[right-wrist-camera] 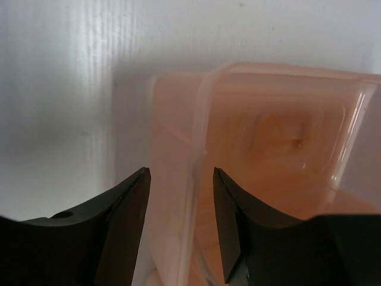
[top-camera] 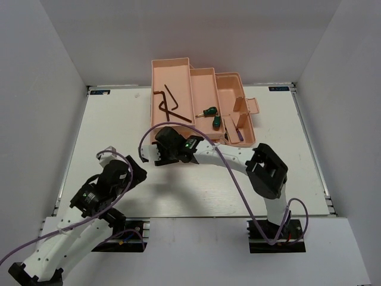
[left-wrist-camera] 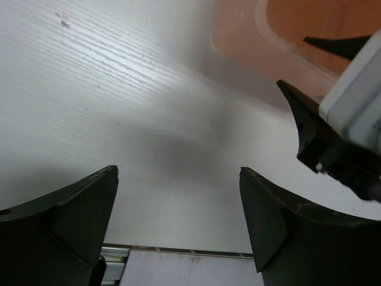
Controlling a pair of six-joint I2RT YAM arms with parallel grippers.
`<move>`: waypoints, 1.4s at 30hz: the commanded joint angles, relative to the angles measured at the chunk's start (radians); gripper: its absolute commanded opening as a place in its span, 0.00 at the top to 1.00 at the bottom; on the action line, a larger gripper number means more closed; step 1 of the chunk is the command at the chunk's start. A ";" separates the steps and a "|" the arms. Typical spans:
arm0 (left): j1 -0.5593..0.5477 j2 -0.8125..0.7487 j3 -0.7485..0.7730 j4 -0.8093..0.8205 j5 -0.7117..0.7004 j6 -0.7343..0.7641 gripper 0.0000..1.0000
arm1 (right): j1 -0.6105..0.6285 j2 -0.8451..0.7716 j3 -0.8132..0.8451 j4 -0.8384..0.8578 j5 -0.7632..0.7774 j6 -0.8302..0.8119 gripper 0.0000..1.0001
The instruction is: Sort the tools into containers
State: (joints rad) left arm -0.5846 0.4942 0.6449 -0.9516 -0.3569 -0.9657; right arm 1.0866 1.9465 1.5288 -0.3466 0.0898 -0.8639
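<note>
Three hex keys (top-camera: 175, 113): dark, L-shaped, lying crossed in the far-left tray of the toolbox.
Two green-handled screwdrivers (top-camera: 209, 111): in the middle tray, close together toward its near end.
Two thin precision screwdrivers (top-camera: 230, 126): in the right compartment, side by side. They are too small in the top view to tell their handle colours apart.
Toolbox (top-camera: 172, 67): translucent salmon-pink, opened out in three stepped tiers at the far middle of the table (top-camera: 196, 185). All seven tools are inside it.
Right gripper (top-camera: 161, 154): reaching left across the table to the near-left corner of the toolbox. In its wrist view the jaws (right-wrist-camera: 181, 202) stand parted with nothing clamped. The pale edge of the toolbox wall (right-wrist-camera: 280, 131) shows in the gap, with bare table (right-wrist-camera: 59, 89) to the left. Whether a finger touches the wall cannot be told.
Left gripper (top-camera: 125, 162): near left, apart from the toolbox and just left of the right gripper. Its wrist view shows the fingers (left-wrist-camera: 178, 220) spread wide and released, holding nothing, over bare white table (left-wrist-camera: 119, 107).
Left wrist view, far right: a corner of the toolbox (left-wrist-camera: 250, 36), with part of the right arm's gripper (left-wrist-camera: 333, 137) in front of it.
</note>
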 commanded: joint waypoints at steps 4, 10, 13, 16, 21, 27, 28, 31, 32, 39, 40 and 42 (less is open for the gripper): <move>0.002 0.012 -0.111 0.161 0.104 -0.102 0.05 | -0.016 0.066 0.010 0.097 0.119 -0.017 0.51; 0.002 0.024 -0.231 0.356 0.196 -0.137 0.52 | -0.020 0.040 0.055 0.048 0.076 -0.003 1.00; 0.002 0.061 -0.277 0.491 0.239 -0.137 0.69 | -0.017 0.010 0.135 -0.037 0.034 0.038 1.00; 0.002 0.139 -0.300 0.605 0.286 -0.137 0.71 | -0.021 -0.029 0.204 -0.072 -0.004 0.080 1.00; 0.002 0.265 -0.346 0.782 0.315 -0.126 0.71 | -0.030 -0.087 0.286 -0.146 -0.041 0.166 1.00; 0.002 0.382 -0.395 0.910 0.325 -0.139 0.73 | -0.045 -0.144 0.341 -0.170 -0.053 0.203 1.00; 0.002 0.391 -0.407 0.944 0.314 -0.139 0.73 | -0.054 -0.153 0.346 -0.175 -0.064 0.221 1.00; 0.002 0.431 -0.416 1.017 0.254 -0.149 0.75 | -0.060 -0.169 0.326 -0.178 -0.079 0.241 1.00; 0.002 0.443 -0.416 1.033 0.236 -0.149 0.75 | -0.063 -0.169 0.321 -0.178 -0.079 0.246 1.00; 0.020 0.532 -0.429 1.260 0.046 -0.149 0.70 | -0.068 -0.199 0.240 -0.175 -0.134 0.281 1.00; 0.029 0.547 -0.429 1.275 0.033 -0.149 0.67 | -0.070 -0.199 0.232 -0.173 -0.137 0.281 1.00; 0.039 0.561 -0.429 1.314 -0.003 -0.149 0.54 | -0.073 -0.202 0.208 -0.167 -0.139 0.290 1.00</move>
State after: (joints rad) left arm -0.5610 1.0485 0.2230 0.2272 -0.2638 -1.1149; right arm 1.0225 1.8790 1.7226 -0.6395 -0.1333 -0.5621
